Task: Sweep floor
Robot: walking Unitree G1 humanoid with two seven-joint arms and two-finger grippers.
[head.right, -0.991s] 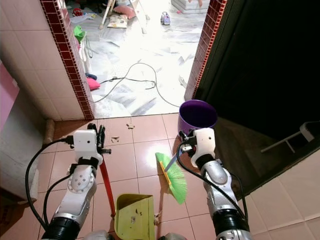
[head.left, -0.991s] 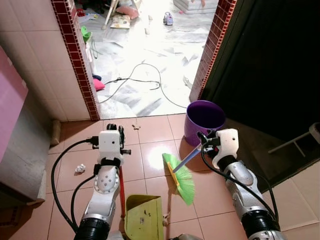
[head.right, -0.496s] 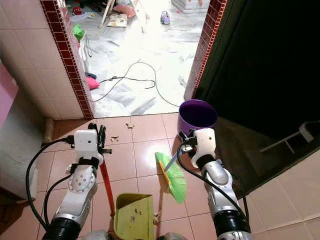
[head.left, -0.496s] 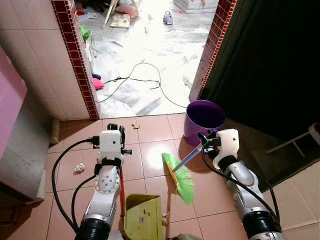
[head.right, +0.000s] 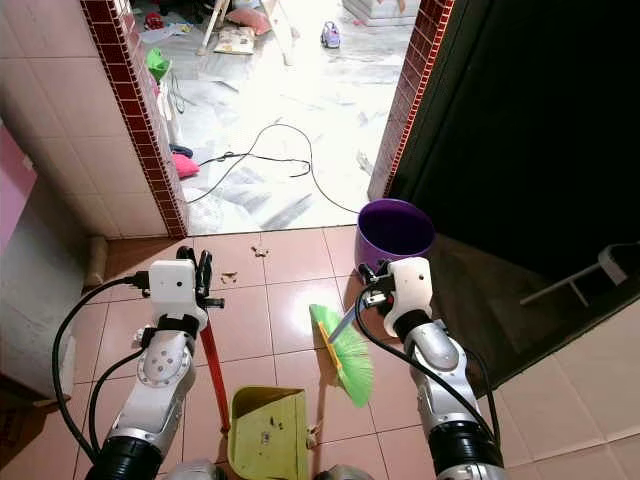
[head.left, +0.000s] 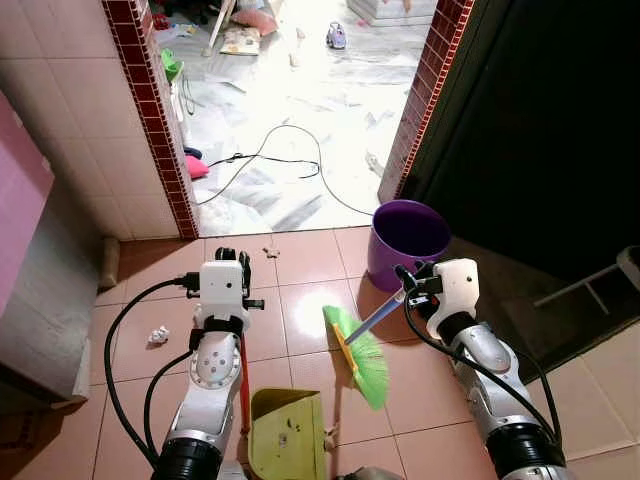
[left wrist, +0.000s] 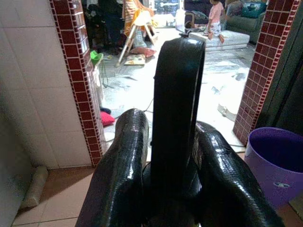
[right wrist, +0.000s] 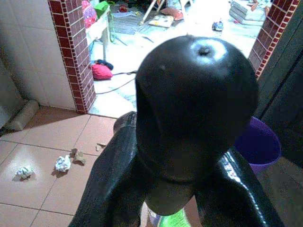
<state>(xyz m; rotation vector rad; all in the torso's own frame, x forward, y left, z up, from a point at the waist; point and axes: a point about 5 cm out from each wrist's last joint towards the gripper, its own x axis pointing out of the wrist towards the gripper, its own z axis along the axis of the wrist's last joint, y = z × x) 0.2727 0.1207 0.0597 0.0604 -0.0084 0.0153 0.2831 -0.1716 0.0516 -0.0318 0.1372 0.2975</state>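
A green-bristled broom (head.left: 362,355) rests its head on the terracotta floor tiles, its pale blue handle (head.left: 380,314) slanting up into my right gripper (head.left: 408,283), which is shut on it; the handle's black end knob (right wrist: 199,104) bulges between the fingers. My left gripper (head.left: 229,262) is shut on the black grip (left wrist: 177,109) of a red-shafted, yellow-green dustpan (head.left: 287,435) standing at the bottom centre with crumbs in it. A crumpled white paper (head.left: 160,336) lies left of my left arm. Small bits of debris (head.left: 270,253) sit near the doorway.
A purple bucket (head.left: 408,240) stands beside the broom at the brick doorpost. A black cable (head.left: 290,160) loops over the marble floor beyond the doorway. White tiled wall (head.left: 70,130) and a pink-topped unit (head.left: 20,190) close off the left; a dark doorway (head.left: 540,140) lies right.
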